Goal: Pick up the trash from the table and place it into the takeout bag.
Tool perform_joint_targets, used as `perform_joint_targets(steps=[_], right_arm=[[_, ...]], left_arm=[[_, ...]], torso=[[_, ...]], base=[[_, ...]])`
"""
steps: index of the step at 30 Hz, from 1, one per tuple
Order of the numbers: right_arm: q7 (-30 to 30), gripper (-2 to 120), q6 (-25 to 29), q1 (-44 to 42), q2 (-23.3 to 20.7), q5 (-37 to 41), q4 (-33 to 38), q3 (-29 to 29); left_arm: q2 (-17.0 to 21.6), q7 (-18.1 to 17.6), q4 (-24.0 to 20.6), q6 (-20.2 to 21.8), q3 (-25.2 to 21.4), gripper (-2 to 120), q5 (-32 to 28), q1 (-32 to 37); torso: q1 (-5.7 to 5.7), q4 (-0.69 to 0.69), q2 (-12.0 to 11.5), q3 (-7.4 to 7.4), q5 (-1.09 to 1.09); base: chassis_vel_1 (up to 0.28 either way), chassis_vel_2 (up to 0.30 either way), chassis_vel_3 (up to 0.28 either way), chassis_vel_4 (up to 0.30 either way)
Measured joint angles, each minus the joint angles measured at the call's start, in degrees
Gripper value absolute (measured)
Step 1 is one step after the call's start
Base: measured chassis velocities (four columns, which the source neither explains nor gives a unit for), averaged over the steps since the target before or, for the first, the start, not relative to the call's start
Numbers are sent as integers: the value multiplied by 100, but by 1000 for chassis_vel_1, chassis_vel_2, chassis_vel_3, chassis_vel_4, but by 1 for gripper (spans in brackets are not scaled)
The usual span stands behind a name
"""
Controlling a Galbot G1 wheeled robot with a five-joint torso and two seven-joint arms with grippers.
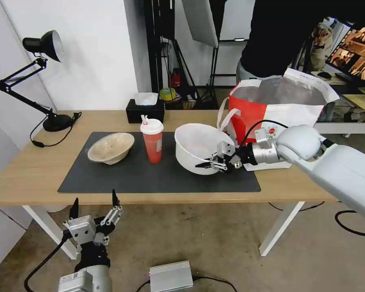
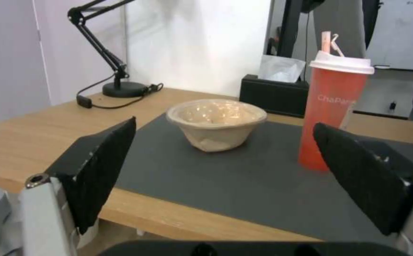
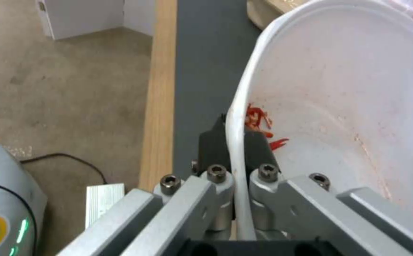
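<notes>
The table (image 1: pixel 36 170) spans the middle of the head view, its dark mat (image 1: pixel 150 178) carrying the trash in a row. At right the right arm reaches in from the frame's right edge, nearly level, forearm pointing left, and its pincer (image 1: pixel 212 163) is clamped on the near right rim of the white bowl (image 1: pixel 194 144), one finger inside the wall and one outside. The bowl tips with its mouth toward upper right, and in the right wrist view red scraps (image 3: pixel 258 122) cling to its inner wall beside the inner finger. Just behind the arm stands the bag (image 1: pixel 271 105), upright, mouth open upward showing silver lining. Mid-mat stands the red cup (image 1: pixel 152 142), upright, straw pointing up. Left of it the beige bowl (image 1: pixel 110 148) sits tilted, mouth upward. Lower left, below the table edge, the left pincer (image 1: pixel 94 202) points up with fingers spread wide, holding nothing.
</notes>
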Motion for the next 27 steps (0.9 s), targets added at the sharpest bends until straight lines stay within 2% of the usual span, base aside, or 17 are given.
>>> perform_joint_targets(steps=[10,27], right_arm=[[-53,0,11,-596,-333,327,594,663],[-1,0,-110,-1020,-831,836,1468,1263]], left_arm=[[-22,0,-73,-3,10,100,12,59],[-16,2,-168,-37,67,100,108,167]], torso=[[0,0,0,0,0],[0,0,0,0,0]], base=[[0,0,0,0],[0,0,0,0]])
